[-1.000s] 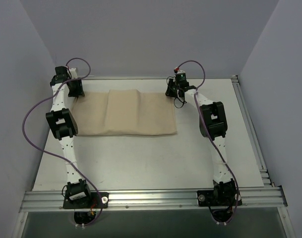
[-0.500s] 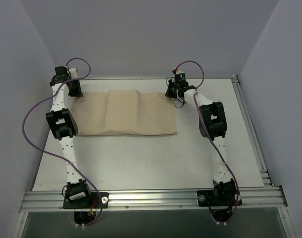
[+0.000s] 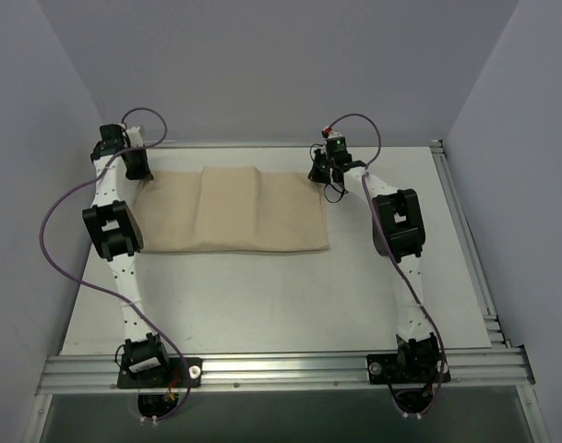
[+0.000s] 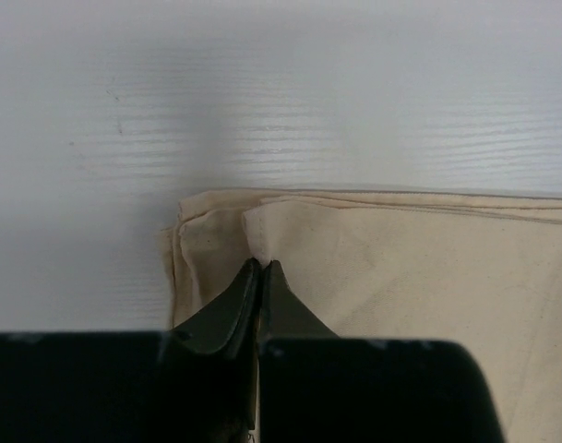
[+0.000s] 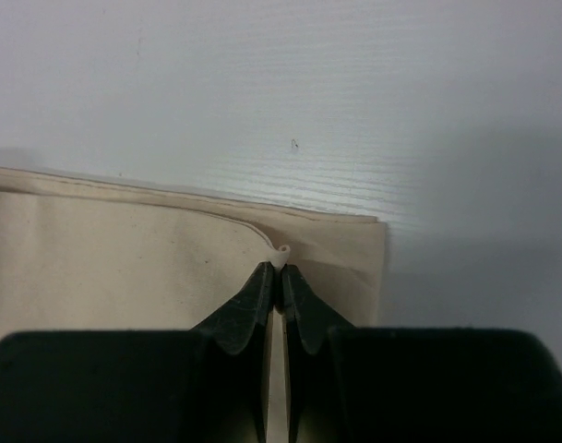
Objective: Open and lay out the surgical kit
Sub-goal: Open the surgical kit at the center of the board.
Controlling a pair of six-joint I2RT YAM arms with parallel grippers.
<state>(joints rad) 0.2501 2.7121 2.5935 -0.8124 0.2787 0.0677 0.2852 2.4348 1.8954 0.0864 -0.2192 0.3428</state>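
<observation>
White table [image 3: 290, 295] with faint wood grain, matte, framed by aluminium rails at the near edge and along the right side. Pale grey-lavender walls on the left, at the back and on the right, close to the table edges.

Beige cloth wrap [image 3: 244, 210] lying flat in the far half of the table as a folded rectangle, long side running left to right, with two soft vertical creases, one left and one right of its middle. Far edge of the cloth near the back edge of the table, with a narrow strip of bare surface between them. Near half of the table wide and bare in front of the cloth, up to the arm bases on the rail.

Left gripper [image 4: 262, 269] down at the far left corner of the cloth, fingers closed together and pinching a small raised fold of the top layer; several stacked layers visible at that corner. Right gripper [image 5: 277, 270] down at the far right corner, fingers likewise closed, with a small tip of cloth nipped between them. Both arms stretched along the two short sides of the wrap, elbows over the table beside the cloth. Tight room between left arm and left wall; more room right of the right arm.
</observation>
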